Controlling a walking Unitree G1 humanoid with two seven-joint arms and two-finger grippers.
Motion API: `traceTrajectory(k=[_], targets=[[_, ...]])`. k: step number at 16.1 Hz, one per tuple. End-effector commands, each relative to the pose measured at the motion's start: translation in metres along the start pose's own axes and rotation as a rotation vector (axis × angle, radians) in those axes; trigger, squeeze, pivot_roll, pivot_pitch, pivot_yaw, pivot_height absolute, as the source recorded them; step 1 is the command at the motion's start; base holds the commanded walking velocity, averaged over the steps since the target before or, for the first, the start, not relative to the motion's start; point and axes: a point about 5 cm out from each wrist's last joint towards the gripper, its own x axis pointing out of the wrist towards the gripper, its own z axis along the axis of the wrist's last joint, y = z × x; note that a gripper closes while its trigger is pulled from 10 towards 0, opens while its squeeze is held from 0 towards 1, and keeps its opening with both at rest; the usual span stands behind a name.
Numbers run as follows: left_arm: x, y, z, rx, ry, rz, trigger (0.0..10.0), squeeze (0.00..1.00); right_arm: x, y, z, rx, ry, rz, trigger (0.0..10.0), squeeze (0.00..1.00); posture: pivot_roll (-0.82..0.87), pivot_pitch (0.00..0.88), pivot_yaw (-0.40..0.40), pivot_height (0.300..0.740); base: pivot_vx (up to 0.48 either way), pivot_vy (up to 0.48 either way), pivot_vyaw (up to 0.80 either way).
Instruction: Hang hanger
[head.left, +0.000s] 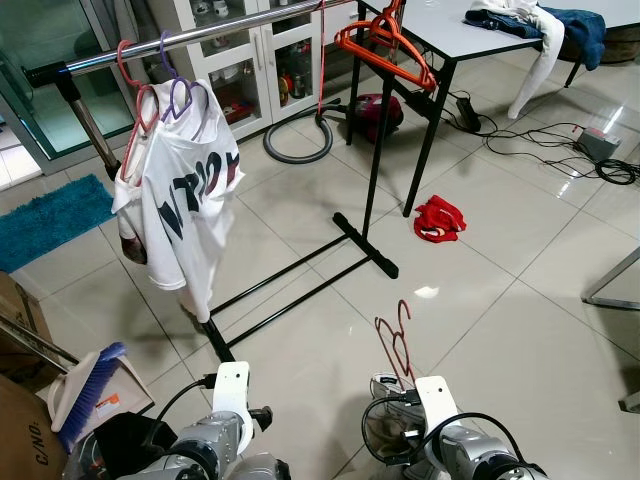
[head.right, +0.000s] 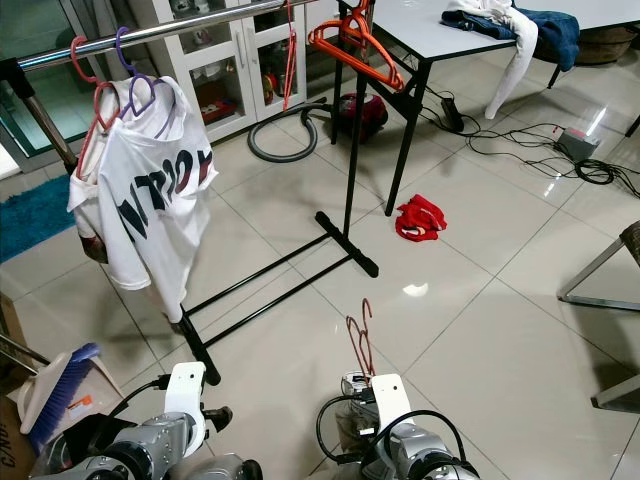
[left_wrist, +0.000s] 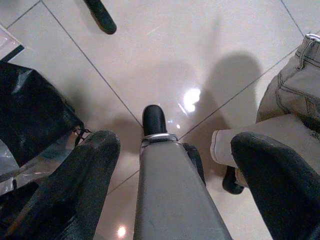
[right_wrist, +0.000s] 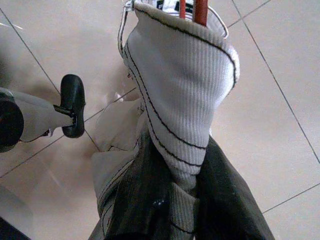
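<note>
Gripping a dark red hanger (head.left: 396, 340) with a pale ribbed garment (right_wrist: 182, 95) bunched around its neck, the right gripper (right_wrist: 175, 200) is carrying the load low in front of the robot, its fingers clamped on the fabric and hanger together. The left gripper (left_wrist: 170, 165) is hanging idle with its fingers spread wide over the floor.

The rail (head.left: 200, 35) of the clothes rack (head.left: 375, 150) is standing well ahead and higher, already bearing a white printed shirt (head.left: 185, 190) and an orange hanger (head.left: 385, 45).

Probable faults: the hook is pointing upward and could miss or glance off the rail; the grip is partly on cloth, so the hanger could be slipping or twisting inside it; the rack's base bars (head.left: 290, 275) are presenting a trip risk.

The glossy tiled floor (head.left: 500, 300) is reflecting light. A red cloth (head.left: 440, 218), cables (head.left: 560, 150) and a table (head.left: 470, 35) are lying beyond.
</note>
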Motion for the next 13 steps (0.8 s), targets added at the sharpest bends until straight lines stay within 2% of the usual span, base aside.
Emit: traceTrajectory(k=[1, 9, 13], targets=[[0.0000, 0.0014, -0.0029, -0.011, 0.010, 0.010, 10.0, 0.00, -0.0002, -0.0006, 0.0027, -0.016, -0.005, -0.001, 10.0, 0.00, -0.09, 0.000, 0.029, 0.740, 0.000, 0.000, 0.00], [0.0001, 0.0012, -0.0081, -0.040, 0.023, 0.006, 10.0, 0.00, 0.0000, -0.0003, -0.0008, -0.027, 0.002, 0.001, 10.0, 0.00, -0.09, 0.000, 0.032, 0.740, 0.000, 0.000, 0.00], [0.0000, 0.0023, -0.0084, -0.022, 0.027, 0.010, 10.0, 0.00, 0.0001, 0.0004, -0.0014, -0.024, 0.003, 0.002, 10.0, 0.00, -0.08, 0.000, 0.033, 0.740, 0.000, 0.000, 0.00]])
